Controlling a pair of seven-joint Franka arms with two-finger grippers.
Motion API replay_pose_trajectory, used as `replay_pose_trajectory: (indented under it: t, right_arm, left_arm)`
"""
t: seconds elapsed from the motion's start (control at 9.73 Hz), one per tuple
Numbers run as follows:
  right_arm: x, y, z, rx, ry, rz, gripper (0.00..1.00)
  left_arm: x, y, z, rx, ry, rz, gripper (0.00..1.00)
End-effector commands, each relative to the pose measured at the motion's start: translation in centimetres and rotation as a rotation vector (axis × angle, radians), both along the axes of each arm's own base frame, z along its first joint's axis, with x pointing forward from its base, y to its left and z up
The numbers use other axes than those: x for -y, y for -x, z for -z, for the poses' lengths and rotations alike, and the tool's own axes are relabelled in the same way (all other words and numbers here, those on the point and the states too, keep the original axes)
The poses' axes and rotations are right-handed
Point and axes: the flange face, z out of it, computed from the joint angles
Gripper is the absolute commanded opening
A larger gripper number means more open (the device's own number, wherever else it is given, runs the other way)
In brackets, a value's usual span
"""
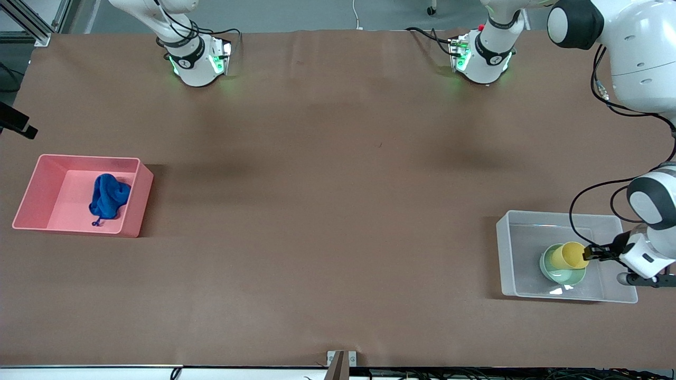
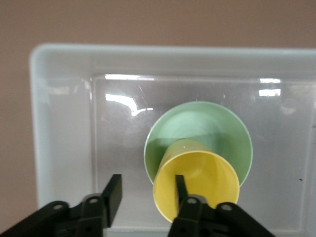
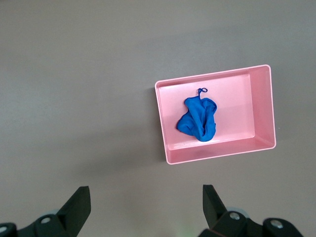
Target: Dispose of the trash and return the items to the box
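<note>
**Cup Rests in Bowl Inside the Clear Box as Left Claw Spreads Around Its Rim**

I am looking down at the clear box (image 1: pixel 566 256), at the left arm's end of the table, and I take it as my landmark. Inside it the mint-green bowl (image 2: pixel 207 131) sits on the floor of the box, and the yellow cup (image 2: pixel 197 185) lies tipped in that bowl, its open mouth toward my left gripper (image 2: pixel 147 195). The cup's long axis runs from the bowl's middle out toward the claw.

The relation that matters: one black finger (image 2: pixel 180 187) stands inside the cup's mouth against the wall, the other finger hangs outside it over the bare floor of the box. The jaws are parted, with a plain gap between the outer finger and the cup, so I judge the cup is let go, not clamped. To come away clean I would need to lift along the cup's own axis, or the inner finger may drag the rim and tip the cup out of the bowl.

The right gripper (image 3: pixel 146 207) waits high over bare table near the pink bin (image 1: pixel 79 195), well apart from the box, its jaws wide and empty. The blue cloth wad (image 1: pixel 108 198) lies in that pink bin.
</note>
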Motion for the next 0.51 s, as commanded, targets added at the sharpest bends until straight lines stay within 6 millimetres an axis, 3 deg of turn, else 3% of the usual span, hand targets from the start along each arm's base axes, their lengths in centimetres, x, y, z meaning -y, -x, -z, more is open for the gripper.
replay_pose_trajectory:
  t: [0.0, 0.1, 0.31, 0.41]
  right_arm:
    - [0.2, 0.3, -0.2, 0.008, -0.010, -0.005, 1.00]
    - [0.1, 0.3, -0.2, 0.008, -0.010, -0.006, 1.00]
    - [0.1, 0.3, -0.2, 0.006, -0.010, -0.006, 1.00]
    - [0.1, 0.3, -0.2, 0.006, -0.010, -0.006, 1.00]
  left_arm:
    - [1.0, 0.3, -6.8, 0.084, 0.018, 0.016, 1.00]
    - [1.8, 1.6, -11.1, 0.125, 0.040, 0.015, 1.00]
    - [5.0, 6.2, -19.3, 0.090, 0.046, 0.054, 1.00]
    - [8.5, 8.1, -23.0, 0.041, 0.006, 0.048, 1.00]
